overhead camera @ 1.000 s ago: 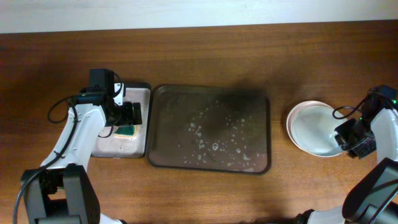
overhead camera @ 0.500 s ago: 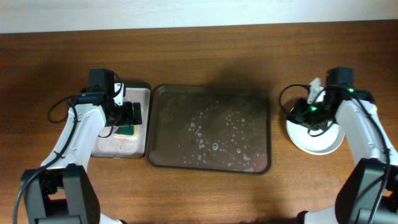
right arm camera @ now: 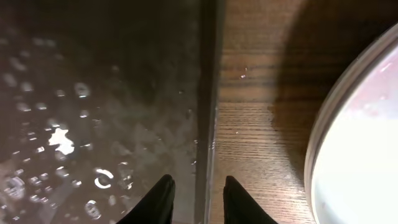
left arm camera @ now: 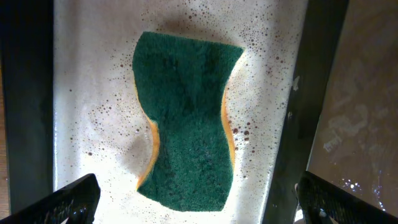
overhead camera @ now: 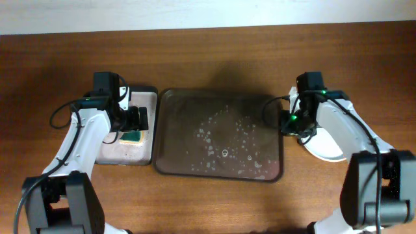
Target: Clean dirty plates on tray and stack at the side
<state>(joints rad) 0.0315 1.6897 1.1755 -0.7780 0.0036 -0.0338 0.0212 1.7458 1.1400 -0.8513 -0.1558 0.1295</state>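
Note:
The dark brown tray (overhead camera: 175,104) lies mid-table, wet with water drops and with no plate on it. The plates (overhead camera: 333,151) sit in a white stack on the table right of the tray, partly under my right arm; a pale rim shows in the right wrist view (right arm camera: 357,143). My right gripper (overhead camera: 290,123) is open and empty, low over the tray's right rim (right arm camera: 205,112), its fingertips (right arm camera: 158,199) standing either side of that rim. My left gripper (overhead camera: 135,125) is wide open above a green sponge (left arm camera: 186,124), its fingertips (left arm camera: 68,202) apart from it.
The sponge (overhead camera: 132,136) lies on a small black-rimmed whitish tray (overhead camera: 110,153) just left of the brown tray; its surface (left arm camera: 87,93) is speckled with brown drops. Bare wooden table (right arm camera: 261,124) separates the brown tray from the plates.
My right arm has swung left from the plate stack to the brown tray's right rim. The plates stay on the table. My left arm has not moved.

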